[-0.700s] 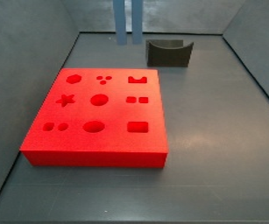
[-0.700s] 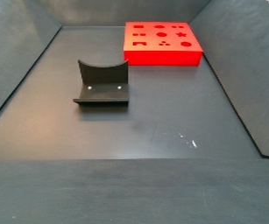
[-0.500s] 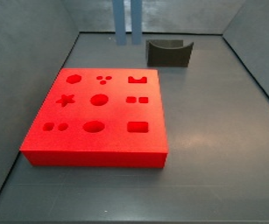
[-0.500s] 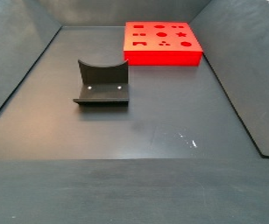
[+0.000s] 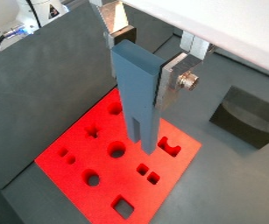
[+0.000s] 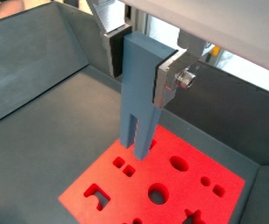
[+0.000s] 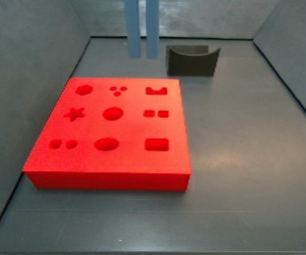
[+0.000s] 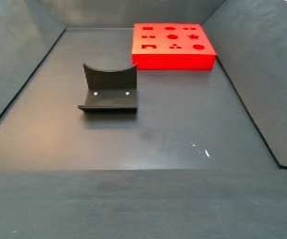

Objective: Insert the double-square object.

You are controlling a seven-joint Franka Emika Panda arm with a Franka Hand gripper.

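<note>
In both wrist views the gripper (image 5: 146,66) holds the double-square object (image 5: 137,92) upright, its jaws closed on the upper part of the blue-grey slab, with the two prongs pointing down above the red board (image 5: 116,162). Two silver fingers press against the slab's sides. In a side view the two prongs (image 7: 141,29) hang at the top centre of the frame, above the worktop (image 7: 242,139) beyond the board's far edge; the gripper itself is out of frame there. The fixture (image 7: 192,60) stands at upper right of the board. In the side view from the opposite end, the board (image 8: 173,45) lies at top, the fixture (image 8: 108,89) left of centre.
</note>
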